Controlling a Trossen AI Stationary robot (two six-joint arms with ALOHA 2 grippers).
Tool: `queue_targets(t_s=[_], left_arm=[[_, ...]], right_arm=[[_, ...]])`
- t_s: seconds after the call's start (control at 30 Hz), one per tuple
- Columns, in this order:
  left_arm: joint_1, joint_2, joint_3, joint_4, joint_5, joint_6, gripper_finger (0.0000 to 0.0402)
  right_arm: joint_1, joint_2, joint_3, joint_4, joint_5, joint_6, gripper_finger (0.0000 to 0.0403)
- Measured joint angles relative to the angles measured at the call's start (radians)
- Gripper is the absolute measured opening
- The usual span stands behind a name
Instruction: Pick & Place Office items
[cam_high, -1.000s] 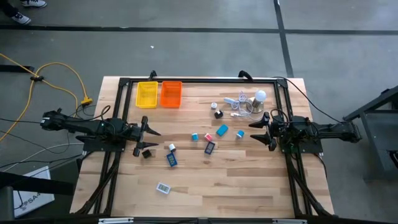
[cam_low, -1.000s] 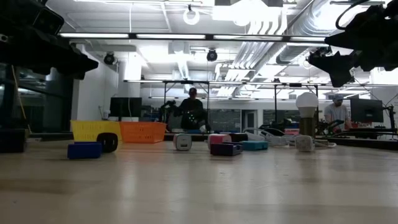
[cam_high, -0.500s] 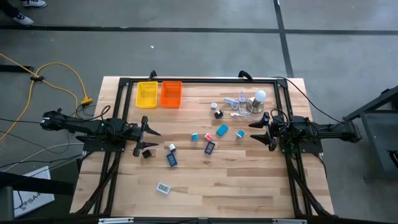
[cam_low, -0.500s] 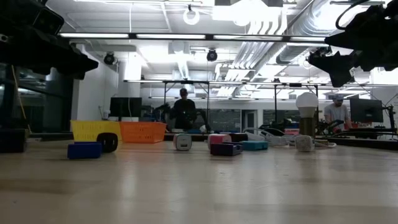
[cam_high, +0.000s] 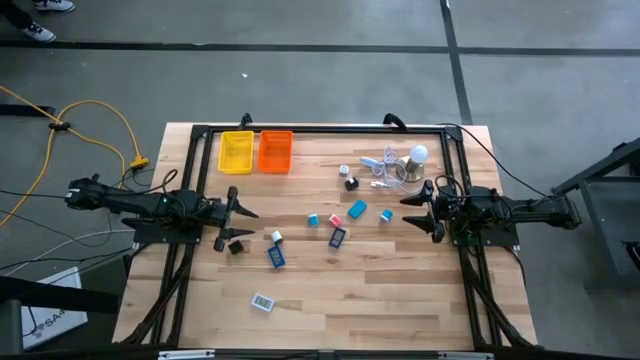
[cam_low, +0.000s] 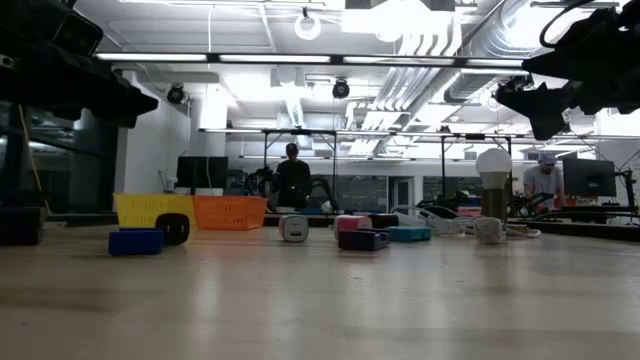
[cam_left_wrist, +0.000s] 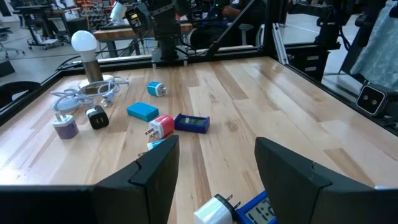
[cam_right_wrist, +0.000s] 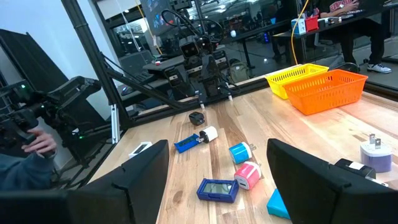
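The counter (cam_high: 400, 290) is pale wood in plank stripes, framed in black. At upper centre of the high view sit a yellow basket (cam_high: 237, 151) and an orange basket (cam_high: 275, 151). Mid-frame lie a pink-red piece (cam_high: 335, 219), a light-blue piece (cam_high: 358, 210), a dark blue piece (cam_high: 337, 237) and a blue packet (cam_high: 276, 257). The bulb (cam_high: 419, 154) is white. A yellow cable (cam_high: 95, 110) crosses the grey floor at left. Both tools are black.

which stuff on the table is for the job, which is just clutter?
Job: pink-red plug, light-blue block, dark blue packet, black piece, white packet, yellow basket, orange basket.
Clutter: bulb, white cable.
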Motion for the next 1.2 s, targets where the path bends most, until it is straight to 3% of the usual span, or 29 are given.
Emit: queue_targets(t_s=[0.27,0.47,0.83,1.2], left_arm=[[0.000,0.000,0.001,0.000,-0.112,-0.123,0.0204],[-0.017,0.054,0.055,-0.016,-0.115,-0.095,0.0204],[-0.154,0.427,0.338,-0.084,-0.191,-0.083,0.0204],[-0.410,0.824,0.600,-0.242,-0.262,-0.156,0.0204]], right_arm=[[0.000,0.000,0.000,0.000,0.000,0.000,0.0259],[0.000,0.000,0.000,0.000,0.000,0.000,0.0259],[0.000,0.000,0.000,0.000,0.000,0.000,0.0259],[0.000,0.000,0.000,0.000,0.000,0.000,0.0259]])
